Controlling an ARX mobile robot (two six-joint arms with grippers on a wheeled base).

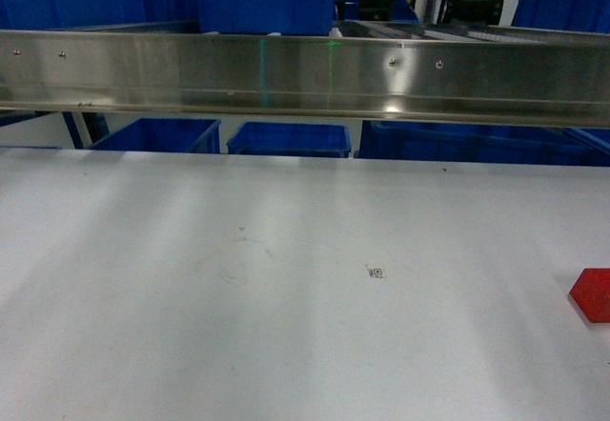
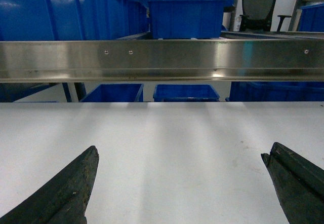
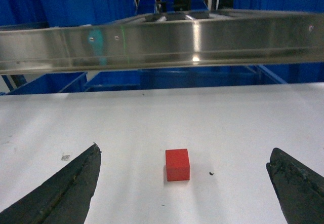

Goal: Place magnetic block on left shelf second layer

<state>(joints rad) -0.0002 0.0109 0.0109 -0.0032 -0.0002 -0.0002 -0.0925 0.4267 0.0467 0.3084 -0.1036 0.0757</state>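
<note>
The magnetic block (image 3: 177, 164), a small red cube, rests on the white tabletop (image 3: 152, 117). In the head view the block (image 1: 593, 294) is at the far right edge. My right gripper (image 3: 183, 155) is open, its dark fingers wide on either side of the block and not touching it. My left gripper (image 2: 179, 155) is also open above bare tabletop, with nothing between its fingers. Neither gripper shows in the head view. The left shelf second layer is out of view.
A steel beam (image 1: 305, 73) runs across above the table's far edge. Behind and below it stand blue tubs (image 1: 286, 139). A black office chair (image 2: 259, 6) stands far back right. A small printed mark (image 1: 376, 271) lies on the table.
</note>
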